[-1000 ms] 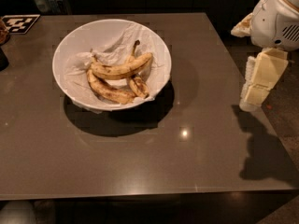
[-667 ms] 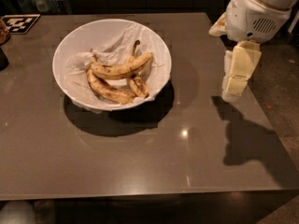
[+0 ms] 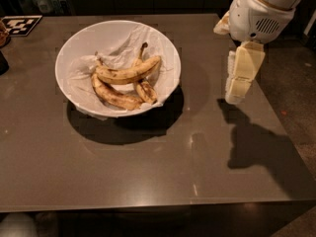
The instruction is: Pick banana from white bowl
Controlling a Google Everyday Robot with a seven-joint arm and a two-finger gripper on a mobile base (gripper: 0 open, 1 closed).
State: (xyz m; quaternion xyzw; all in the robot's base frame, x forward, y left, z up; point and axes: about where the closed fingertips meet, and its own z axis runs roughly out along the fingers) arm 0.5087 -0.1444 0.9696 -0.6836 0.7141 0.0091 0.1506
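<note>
The white bowl [image 3: 74, 48] stands on the dark table, left of centre, lined with crumpled white paper. Three bananas lie in it. The banana [image 3: 129, 72] is the longest one, yellow with brown speckles, lying across the middle. A browner, bruised banana [image 3: 113, 97] lies below it and another crosses beneath it [image 3: 146, 91] at the right. My gripper [image 3: 236, 96] hangs from the white arm at the right, above the table's right side, well right of the bowl and apart from it.
The dark table [image 3: 148, 172] ends at the front and right edges, with floor beyond at the right. A black-and-white marker tag [image 3: 19, 24] lies at the back left corner. A dark object [image 3: 3, 62] sits at the left edge.
The arm and gripper have moved left, further over the table toward the bowl. The bowl and bananas have not moved.
</note>
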